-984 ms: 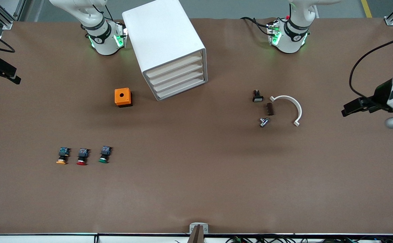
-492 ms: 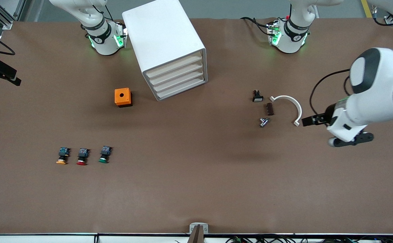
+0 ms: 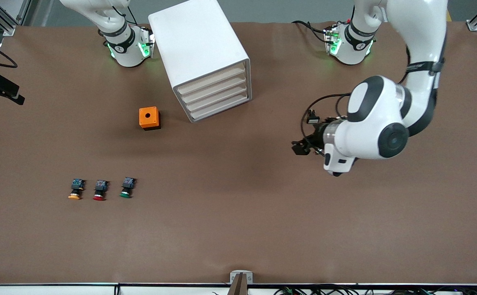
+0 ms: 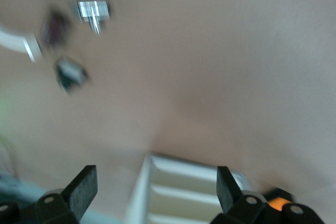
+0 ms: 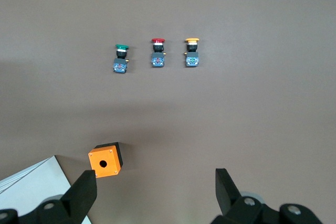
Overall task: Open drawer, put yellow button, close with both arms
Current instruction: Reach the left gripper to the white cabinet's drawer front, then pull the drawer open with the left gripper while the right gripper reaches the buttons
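Observation:
The yellow button [image 3: 75, 189] lies near the right arm's end of the table, last in a row of three; it also shows in the right wrist view [image 5: 191, 51]. The white drawer cabinet [image 3: 199, 53] has all its drawers [image 3: 215, 96] shut. My left gripper [image 3: 299, 148] is open and empty, well above the small parts, and faces the cabinet front [image 4: 184, 192] between its fingers [image 4: 84, 187]. My right gripper [image 3: 17, 98] hangs high, open and empty [image 5: 155, 195], looking down on the buttons.
A red button [image 3: 100, 190] and a green button [image 3: 126, 187] lie beside the yellow one. An orange box [image 3: 149, 118] with a hole stands by the cabinet. A black switch [image 3: 313, 119], a silver part [image 4: 94, 11] and a dark block [image 4: 55, 24] lie under the left arm.
The left arm has swung in from the left arm's end of the table to over the small parts, now covering the white arc. The right gripper has barely moved.

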Motion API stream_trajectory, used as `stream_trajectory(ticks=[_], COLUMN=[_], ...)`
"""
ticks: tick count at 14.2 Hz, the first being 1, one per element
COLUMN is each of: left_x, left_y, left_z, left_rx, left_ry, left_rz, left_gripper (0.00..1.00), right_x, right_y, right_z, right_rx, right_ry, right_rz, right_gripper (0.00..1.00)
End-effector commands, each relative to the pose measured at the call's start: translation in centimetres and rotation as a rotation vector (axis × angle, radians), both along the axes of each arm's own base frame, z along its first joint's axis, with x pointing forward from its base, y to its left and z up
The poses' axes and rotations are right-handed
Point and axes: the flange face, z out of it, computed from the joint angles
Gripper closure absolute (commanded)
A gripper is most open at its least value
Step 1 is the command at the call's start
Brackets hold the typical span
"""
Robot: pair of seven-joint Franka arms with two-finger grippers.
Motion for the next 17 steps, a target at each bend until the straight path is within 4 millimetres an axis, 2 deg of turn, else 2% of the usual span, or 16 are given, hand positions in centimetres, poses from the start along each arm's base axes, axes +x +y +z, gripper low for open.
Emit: stream_trajectory(ticks=[1,4,6,8,9,10,11,13,14,16,17], left_x=[-1.5,-4.2,-6.5,-8.1,-8.6,-9.1,-9.2,-9.4,-9.5,-9.3,-9.4], left_y=[-3.3,-7.8,-10.7,-12.5,-13.2,-13.7,-13.9,-14.2,-14.3,-14.5,-14.6], left_z=[0.0,-3.7,-5.4,-6.9,-7.5,-8.0,-8.4,-10.1,-11.0,-12.2,-12.9], left_rx=[0.014,0.164,0.283,0.370,0.403,0.428,0.445,0.497,0.515,0.501,0.489], left_ry=[0.203,0.510,0.647,0.764,0.823,0.880,0.919,0.993,1.036,1.111,1.155], left_rz=[0.145,0.357,0.417,0.467,0.491,0.507,0.528,0.567,0.585,0.600,0.598], left_gripper=[0.00,0.00,0.00,0.00,0.00,0.00,0.00,0.03,0.13,0.32,0.39], right_x=[0.1,0.2,0.3,0.4,1.0,2.0,3.8,6.0,7.3,8.7,9.7], right_y=[-0.7,-0.5,-0.5,-0.7,-0.9,-1.0,-1.2,-3.5,-4.2,-5.3,-5.4], right_z=[0.0,0.2,0.2,0.2,-0.5,-1.7,-4.0,-7.0,-9.6,-12.6,-15.1], right_rx=[-0.012,-0.017,-0.017,-0.019,-0.020,-0.023,-0.027,-0.033,-0.036,-0.042,-0.043], right_ry=[0.001,-0.008,-0.017,-0.021,-0.021,-0.023,-0.013,-0.013,0.009,0.012,0.024], right_rz=[-0.014,-0.010,-0.010,-0.013,-0.018,-0.020,-0.018,-0.036,-0.042,-0.053,-0.051], right_gripper=[0.00,0.00,0.00,0.00,0.00,0.00,0.00,0.00,0.00,0.00,0.00])
